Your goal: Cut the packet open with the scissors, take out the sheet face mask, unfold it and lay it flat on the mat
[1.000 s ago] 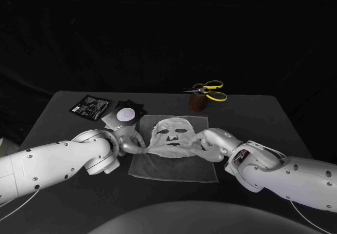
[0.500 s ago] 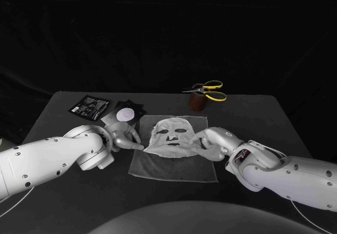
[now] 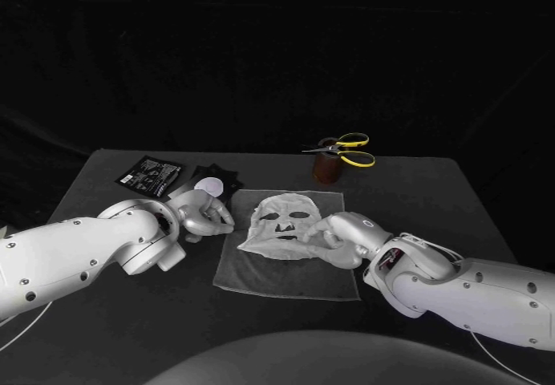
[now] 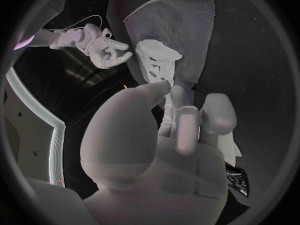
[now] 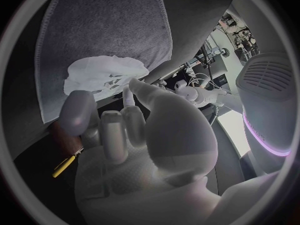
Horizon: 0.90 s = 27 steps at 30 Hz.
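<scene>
Left hand (image 3: 204, 213): fingers drawn in close together with the thumb alongside, nothing between them. It sits at the left edge of the grey rectangular cloth mat (image 3: 283, 277), just clear of the white sheet face mask (image 3: 283, 224). In the left wrist view, the hand (image 4: 169, 150) has its fingertips (image 4: 180, 96) pointing toward the mask (image 4: 157, 60), with a gap between them.

Right hand (image 3: 335, 234): fingers curled, at the mask's near right edge. In the right wrist view the hand (image 5: 137, 150) has its thumb and fingers bunched at the mask (image 5: 103, 75). Its fingers hide the contact, so I cannot tell whether it pinches the edge or only rests beside it.

Mask: out of the packet and opened up, eye and mouth holes showing. It lies on the far half of the mat, between the two hands. Its near left corner looks slightly rumpled.

Mat: flat on the black table (image 3: 439, 200), in front of the robot.

Other items:
- Yellow-handled scissors (image 3: 347, 149) lie across the top of a small brown holder (image 3: 327, 169) beyond the mat's far right corner.
- Black printed packet (image 3: 151, 173) lies at far left, well apart from the mat.
- Second black piece (image 3: 220, 174) lies beside the packet, with a pale round patch (image 3: 209, 187) at its near edge, just behind the left hand.
</scene>
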{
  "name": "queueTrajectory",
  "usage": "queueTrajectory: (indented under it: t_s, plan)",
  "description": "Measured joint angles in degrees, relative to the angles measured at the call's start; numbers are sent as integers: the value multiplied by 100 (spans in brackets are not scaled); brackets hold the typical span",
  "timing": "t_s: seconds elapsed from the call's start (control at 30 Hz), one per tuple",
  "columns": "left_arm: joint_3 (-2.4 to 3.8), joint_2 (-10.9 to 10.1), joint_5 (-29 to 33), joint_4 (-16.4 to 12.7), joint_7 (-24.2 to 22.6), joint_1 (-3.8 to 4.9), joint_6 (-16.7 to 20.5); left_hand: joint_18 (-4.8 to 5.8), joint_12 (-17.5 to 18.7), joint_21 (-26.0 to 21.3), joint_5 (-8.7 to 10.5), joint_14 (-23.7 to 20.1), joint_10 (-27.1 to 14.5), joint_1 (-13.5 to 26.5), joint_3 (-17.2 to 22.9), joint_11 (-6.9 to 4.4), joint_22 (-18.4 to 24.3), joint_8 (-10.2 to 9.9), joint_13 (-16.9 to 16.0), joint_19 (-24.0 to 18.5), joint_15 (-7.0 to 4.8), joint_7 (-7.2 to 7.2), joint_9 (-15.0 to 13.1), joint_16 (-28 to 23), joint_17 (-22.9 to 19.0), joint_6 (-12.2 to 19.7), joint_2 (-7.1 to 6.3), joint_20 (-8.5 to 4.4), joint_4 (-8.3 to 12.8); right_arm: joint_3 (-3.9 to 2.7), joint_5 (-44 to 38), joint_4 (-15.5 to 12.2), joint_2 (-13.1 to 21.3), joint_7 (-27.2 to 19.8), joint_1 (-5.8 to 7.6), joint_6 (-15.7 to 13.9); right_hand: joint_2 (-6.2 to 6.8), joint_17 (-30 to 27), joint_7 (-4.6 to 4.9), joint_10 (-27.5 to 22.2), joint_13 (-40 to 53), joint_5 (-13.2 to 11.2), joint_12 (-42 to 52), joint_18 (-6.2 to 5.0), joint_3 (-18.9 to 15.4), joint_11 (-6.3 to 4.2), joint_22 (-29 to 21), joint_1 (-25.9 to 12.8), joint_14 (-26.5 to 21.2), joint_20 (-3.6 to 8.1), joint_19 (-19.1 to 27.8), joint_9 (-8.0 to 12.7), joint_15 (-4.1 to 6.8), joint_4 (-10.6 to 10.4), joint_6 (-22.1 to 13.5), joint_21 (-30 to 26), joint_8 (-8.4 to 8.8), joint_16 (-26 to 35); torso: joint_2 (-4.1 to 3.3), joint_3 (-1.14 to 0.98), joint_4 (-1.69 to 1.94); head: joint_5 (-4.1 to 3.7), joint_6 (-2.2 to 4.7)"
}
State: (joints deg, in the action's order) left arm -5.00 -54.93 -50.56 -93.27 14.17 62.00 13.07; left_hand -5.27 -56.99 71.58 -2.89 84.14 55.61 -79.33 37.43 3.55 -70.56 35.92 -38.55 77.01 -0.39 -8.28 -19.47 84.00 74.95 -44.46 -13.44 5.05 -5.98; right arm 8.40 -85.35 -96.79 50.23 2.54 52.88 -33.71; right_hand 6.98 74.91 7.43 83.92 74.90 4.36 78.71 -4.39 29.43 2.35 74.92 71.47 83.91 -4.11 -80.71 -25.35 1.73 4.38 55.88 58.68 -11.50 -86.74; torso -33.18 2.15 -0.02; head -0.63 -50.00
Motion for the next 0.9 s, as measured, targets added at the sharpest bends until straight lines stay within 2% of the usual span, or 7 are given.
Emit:
queueTrajectory:
  t_s: [0.17,0.27,0.47,0.53,0.6,0.7,0.9]
  plan:
    - [-12,0,-87,11,-493,9,141,-183,588,-789,0,-360,-341,-44,416,33,755,-116,525,-545,33,-28,154,-495,-496,-30,-44,31,15,1,-120,98,-310,118,-6,88,-28,1,4,0,2,-75,0,1,71,0,2,28,0,0,0,51,0,7,10,0,69,1,1,-6,10,32,0]
    - [-44,49,-325,74,-731,10,273,-186,807,-1042,0,-492,-340,-44,473,32,983,-155,782,-681,20,7,220,-639,-734,-62,-44,27,14,1,-213,181,-542,256,-8,130,-72,2,4,0,4,-83,0,1,141,0,3,72,0,0,0,91,0,33,10,0,98,3,1,-10,21,54,0]
    - [-68,331,-799,345,-843,10,521,-186,617,-656,0,-189,126,332,60,-22,609,-233,884,-310,-13,48,324,-341,-299,-236,-213,-4,-311,0,-388,371,-968,540,-17,167,-73,5,25,9,5,-86,0,2,211,9,3,69,3,0,0,158,-21,54,-12,-22,191,4,0,-9,25,76,0]
    - [-68,438,-888,455,-800,10,552,-174,382,-265,0,-50,361,465,-168,-45,246,-309,792,-12,-37,51,375,-76,-75,-298,-245,-28,-443,-2,-427,429,-1078,604,-25,176,-119,5,55,5,5,-105,0,3,259,46,3,22,12,-21,21,187,-30,53,-42,-22,244,4,-2,-3,25,81,0]
    - [-68,557,-959,577,-692,12,553,-33,110,36,0,-39,542,599,-402,-55,-32,-394,601,204,-42,58,435,100,-30,-350,-240,-40,-621,-3,-469,489,-1189,667,-44,192,-126,4,76,14,4,-105,0,3,269,54,3,16,12,-21,21,219,-30,44,-62,-37,287,5,-4,-3,25,83,0]
    - [-64,736,-1021,770,-446,22,495,56,-582,444,0,-19,984,660,-827,-82,-372,-550,-272,464,-61,102,545,323,-1,-492,-204,-62,-928,-3,-519,563,-1313,748,-89,217,-148,5,80,14,4,-105,0,3,301,55,2,-7,12,-21,21,255,-30,48,-67,-47,323,5,-5,-2,24,90,0]
    - [-61,1068,-1046,1138,20,40,278,93,-1174,752,0,-17,1403,536,-1159,-108,-447,-654,-1120,595,-62,125,627,452,0,-615,-80,-74,-1046,0,-592,662,-1469,876,-180,259,-163,4,88,14,0,-105,0,-47,307,55,-1,-22,11,-36,5,289,-30,53,-115,-48,369,6,-5,-8,22,116,0]
